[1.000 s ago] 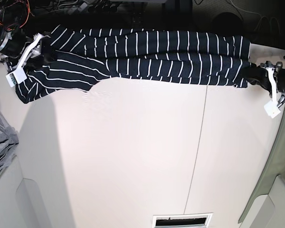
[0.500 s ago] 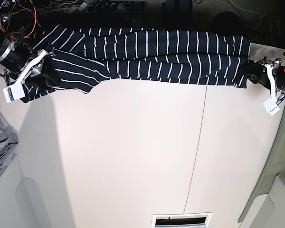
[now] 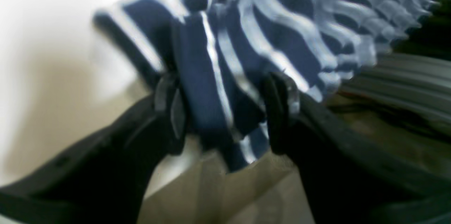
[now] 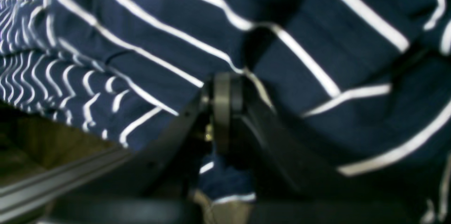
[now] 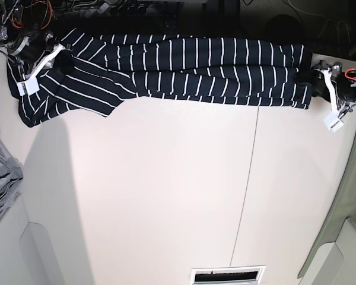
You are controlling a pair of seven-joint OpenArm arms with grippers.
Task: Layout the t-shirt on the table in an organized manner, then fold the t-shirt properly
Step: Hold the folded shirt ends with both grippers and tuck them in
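The t-shirt [image 5: 184, 68], dark navy with thin white stripes, is stretched in a long band across the far side of the white table [image 5: 166, 190]. One sleeve droops at the band's left end [image 5: 41, 101]. My right gripper [image 5: 60, 63] is shut on the shirt at that left end; in the right wrist view its fingers [image 4: 225, 104] pinch the striped cloth [image 4: 299, 41]. My left gripper [image 5: 305, 80] is part open at the shirt's right end; in the left wrist view a bunch of cloth [image 3: 211, 86] sits between the two fingers [image 3: 171, 111].
A plain grey cloth [image 5: 0, 178] lies at the table's left edge. An olive-green sheet [image 5: 350, 190] hangs along the right edge. A thin dark seam [image 5: 246, 196] crosses the table. A dark slot [image 5: 228, 276] sits at the front edge. Cables lie behind the far edge.
Both grippers have moved toward the far edge, but the shirt has stayed almost where it was. The band sits at about the same height as before in the base view, and the left sleeve hangs about as low.
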